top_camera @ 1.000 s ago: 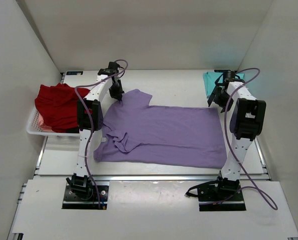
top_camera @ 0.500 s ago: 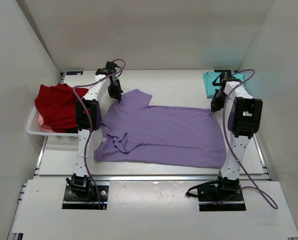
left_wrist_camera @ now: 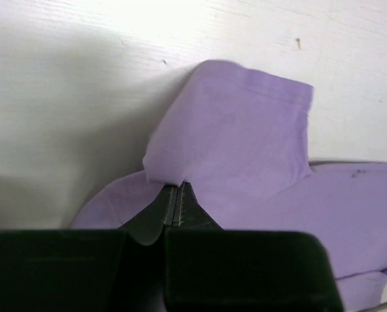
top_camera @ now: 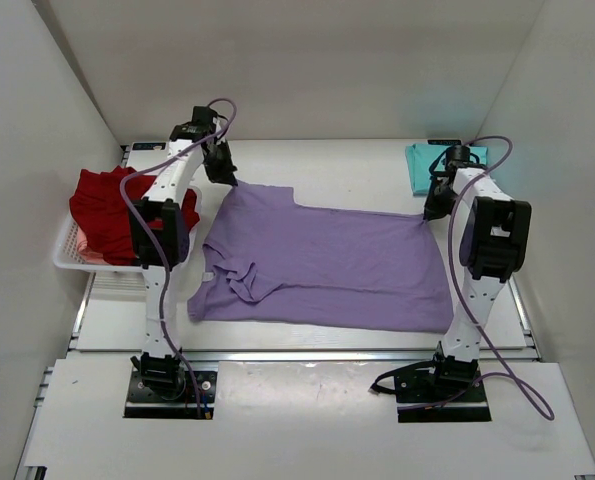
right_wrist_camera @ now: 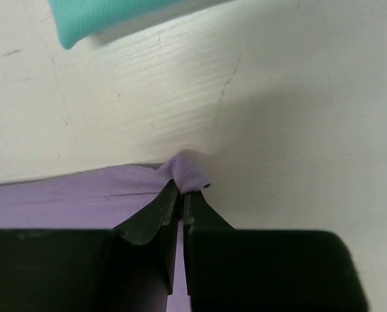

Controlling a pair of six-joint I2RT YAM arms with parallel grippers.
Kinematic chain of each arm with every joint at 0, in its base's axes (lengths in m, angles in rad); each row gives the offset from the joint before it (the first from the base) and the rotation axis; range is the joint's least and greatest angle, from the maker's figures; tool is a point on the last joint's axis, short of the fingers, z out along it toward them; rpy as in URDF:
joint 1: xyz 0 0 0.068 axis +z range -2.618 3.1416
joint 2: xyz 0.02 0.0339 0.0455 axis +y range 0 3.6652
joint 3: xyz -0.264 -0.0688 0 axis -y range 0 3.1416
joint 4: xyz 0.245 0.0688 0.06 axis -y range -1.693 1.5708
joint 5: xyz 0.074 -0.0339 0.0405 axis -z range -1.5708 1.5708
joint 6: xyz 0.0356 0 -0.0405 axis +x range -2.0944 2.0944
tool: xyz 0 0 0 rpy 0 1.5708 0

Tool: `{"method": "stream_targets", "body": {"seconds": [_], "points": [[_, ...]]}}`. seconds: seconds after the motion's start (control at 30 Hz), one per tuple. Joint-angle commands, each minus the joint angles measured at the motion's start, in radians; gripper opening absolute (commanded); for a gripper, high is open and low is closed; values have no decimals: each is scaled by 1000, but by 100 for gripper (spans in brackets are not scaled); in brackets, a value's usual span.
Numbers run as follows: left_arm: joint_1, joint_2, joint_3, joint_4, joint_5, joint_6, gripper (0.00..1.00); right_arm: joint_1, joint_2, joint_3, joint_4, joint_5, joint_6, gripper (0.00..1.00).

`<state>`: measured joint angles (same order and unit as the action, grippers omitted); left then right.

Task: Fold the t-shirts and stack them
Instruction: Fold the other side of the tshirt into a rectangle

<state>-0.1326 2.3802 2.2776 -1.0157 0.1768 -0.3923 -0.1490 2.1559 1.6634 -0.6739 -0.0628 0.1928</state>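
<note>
A lavender-purple t-shirt (top_camera: pixel 327 265) lies spread across the middle of the table, its near-left sleeve crumpled. My left gripper (top_camera: pixel 231 182) is shut on its far-left sleeve (left_wrist_camera: pixel 235 136), pinching the cloth edge (left_wrist_camera: pixel 167 174). At the shirt's far-right corner (right_wrist_camera: pixel 188 170) my right gripper (top_camera: pixel 427 213) is shut on a small bunched fold. A folded teal t-shirt (top_camera: pixel 422 165) rests at the far right, its edge (right_wrist_camera: pixel 108 16) showing in the right wrist view. Deep red t-shirts (top_camera: pixel 117 210) are heaped in the basket on the left.
A white slotted basket (top_camera: pixel 77 262) sits at the table's left edge under the red heap. White walls close in the back and both sides. Purple cables loop from both arms.
My left gripper has lifted the sleeve straight up. My right gripper moved onto the far-right corner and shut on it.
</note>
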Motion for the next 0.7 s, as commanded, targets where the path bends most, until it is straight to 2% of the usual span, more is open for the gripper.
{"method": "stream_targets", "body": {"seconds": [0.0,0.17,0.4,0.57,0.67], "points": [[7,-122,-35,17,36,10,0,-6,-103,-36,77,-19,-53,0],[1,-185,-104,11,41,21,0,-9,-221,-158,154,-35,-72,0],[-21,-306,-297,-1,23,30,0,-30,-384,-372,223,-60,-81,0],[-9,-395,-435,-3,16,30,0,-60,-461,-494,261,-81,-93,0],[-9,-443,-466,-9,1,27,0,-66,-496,-546,272,-84,-99,0]]}}
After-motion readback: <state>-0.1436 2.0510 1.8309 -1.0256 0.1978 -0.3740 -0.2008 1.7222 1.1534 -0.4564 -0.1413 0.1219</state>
